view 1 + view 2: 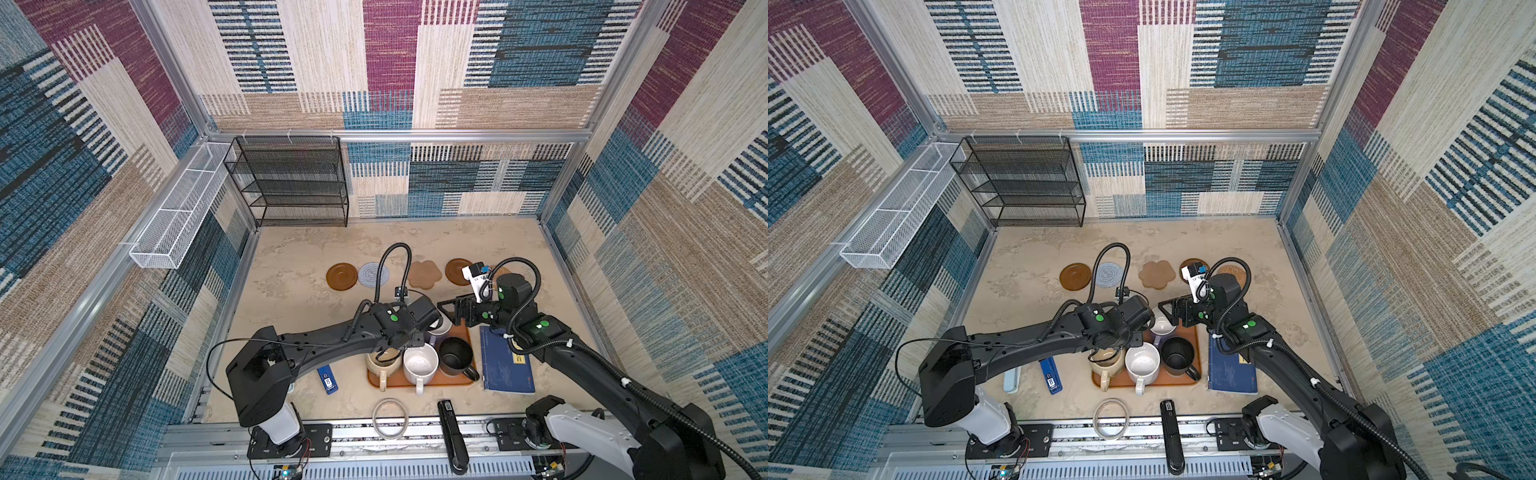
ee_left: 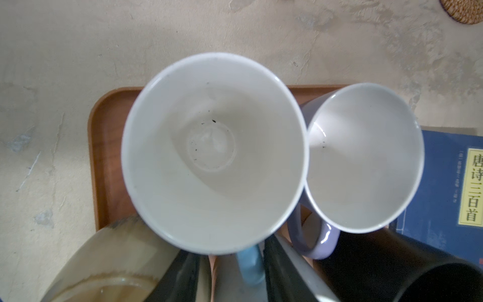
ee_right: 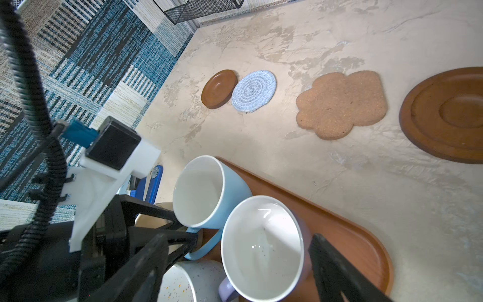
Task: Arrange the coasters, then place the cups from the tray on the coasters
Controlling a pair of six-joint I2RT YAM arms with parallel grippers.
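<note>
Coasters (image 1: 1157,274) lie in a row of five on the table's far side. All five cups (image 1: 420,363) stand on the tray (image 2: 109,157), none placed. Fingers of your left gripper (image 2: 231,261) straddle the handle of the light blue mug (image 3: 206,188); you cannot tell whether they pinch it. Your right gripper (image 1: 448,309) hangs spread and empty by the lavender mug (image 3: 261,248).

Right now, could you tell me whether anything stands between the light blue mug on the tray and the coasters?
Nothing visible does. Past the tray there is only bare table up to the woven coaster and the flower coaster. The lavender mug stands beside the light blue mug, not on that side.
</note>
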